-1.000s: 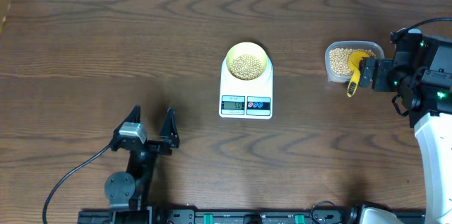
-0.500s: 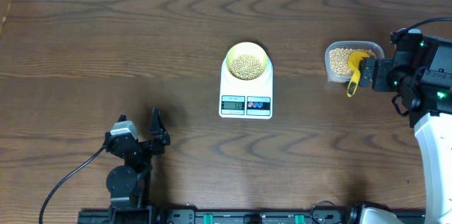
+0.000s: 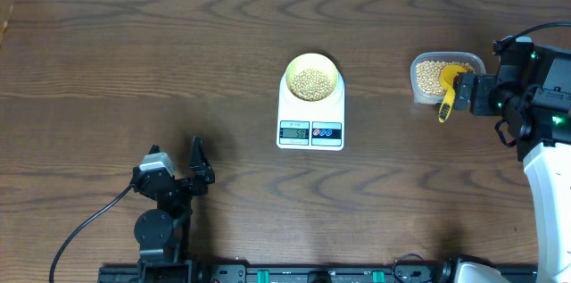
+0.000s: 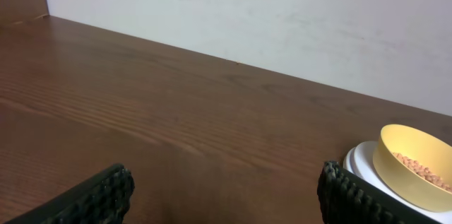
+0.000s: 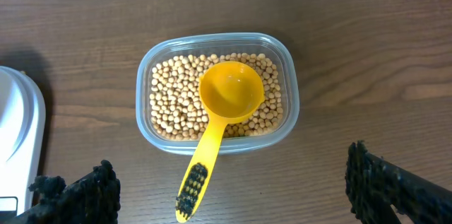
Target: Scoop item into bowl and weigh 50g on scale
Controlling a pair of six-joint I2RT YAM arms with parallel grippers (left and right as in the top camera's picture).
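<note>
Bowl (image 3: 311, 79) of beans (image 3: 310, 84) sits on scale (image 3: 310, 122), middle of bench (image 3: 134, 51) | scoop (image 5: 224, 111) lies in tub (image 5: 286, 97) | right claw (image 5: 236, 192) apart above it; left claw (image 3: 176, 160) apart, empty | add few beans only if display (image 3: 294, 131) reads short; keep claws off scale

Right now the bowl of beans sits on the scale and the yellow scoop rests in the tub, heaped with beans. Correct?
No: the right wrist view shows the scoop empty in the tub. The bowl does sit on the scale.
</note>
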